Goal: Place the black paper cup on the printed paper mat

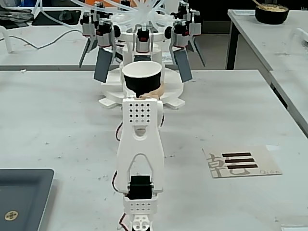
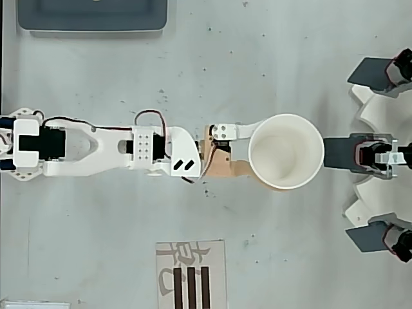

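Nearest to me in the fixed view, a dark grey tray [image 1: 24,192] sits at the lower left corner of the worktop [image 1: 62,120]. The arm [image 1: 140,159] rises from the near edge at centre and reaches away from me. To its right in that view the mat [image 1: 243,162] lies flat on the worktop, bars and grey character face up, well apart from the arm and with nothing on it. In the overhead view the mat [image 2: 191,275] lies at the bottom edge, below the forearm.

At the end of the arm, the tool [image 2: 257,154] is clenched on the cup [image 2: 286,151]: one white finger [image 2: 235,131] runs along one side of the wall, and a tan jaw presses the other. The cup [image 1: 141,77] is upright, mouth open upward, its base hidden behind the arm in the fixed view.

Beyond the cup stands a white fixture [image 1: 142,48] carrying several grey paddles. On a far table at upper right is a black bowl [image 1: 272,12].
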### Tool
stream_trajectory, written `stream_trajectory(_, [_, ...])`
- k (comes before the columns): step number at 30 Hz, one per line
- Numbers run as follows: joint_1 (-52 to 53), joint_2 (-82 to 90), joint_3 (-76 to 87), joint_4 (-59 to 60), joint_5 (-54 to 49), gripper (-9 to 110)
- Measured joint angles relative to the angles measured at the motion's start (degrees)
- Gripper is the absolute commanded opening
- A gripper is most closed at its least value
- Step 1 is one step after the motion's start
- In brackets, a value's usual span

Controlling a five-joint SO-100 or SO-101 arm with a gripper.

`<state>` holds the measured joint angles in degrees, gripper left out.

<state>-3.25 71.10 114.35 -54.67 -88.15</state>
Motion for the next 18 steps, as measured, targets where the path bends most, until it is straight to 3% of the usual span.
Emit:
stream_trajectory(7, [2.37, -1.58, 4.83, -9.23, -1.76, 4])
stream_trajectory(18, [2.20, -1.67, 6.94, -10.28, -1.76, 4])
